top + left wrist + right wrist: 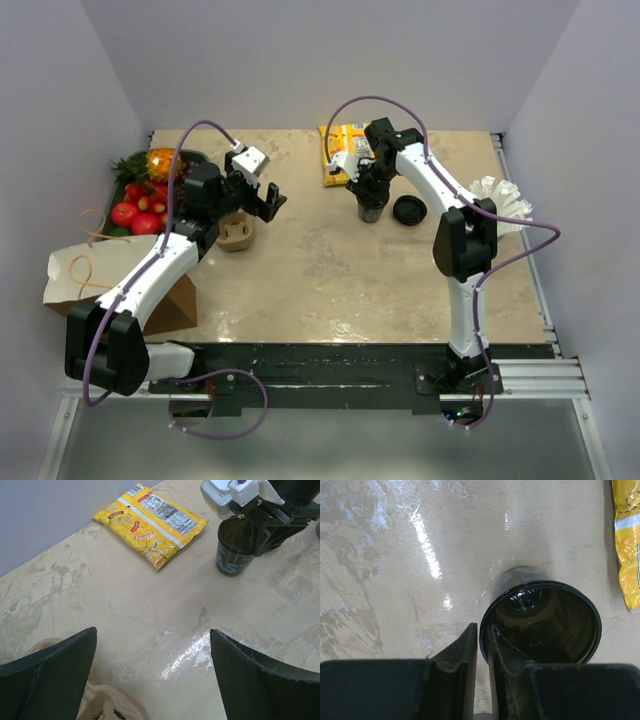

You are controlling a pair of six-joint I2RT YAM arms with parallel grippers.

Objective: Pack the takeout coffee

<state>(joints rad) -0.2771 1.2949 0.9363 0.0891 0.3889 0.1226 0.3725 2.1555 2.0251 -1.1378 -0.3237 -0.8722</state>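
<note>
The right end effector (482, 630) is clamped on the open coffee cup (545, 625) rim for lifting; the left end effector (152, 631) hangs spread above and to the side of the pulp carrier (110, 705).

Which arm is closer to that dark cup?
Right. The right gripper straddles the rim of the cup; the left gripper is open, far across the table by the carrier.

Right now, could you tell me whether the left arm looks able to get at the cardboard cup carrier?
Probably yes: the left claw hangs open well above and to the side of the cardboard cup carrier, nothing between them, and the right claw is far off, pinching the rim of the dark cup.
</note>
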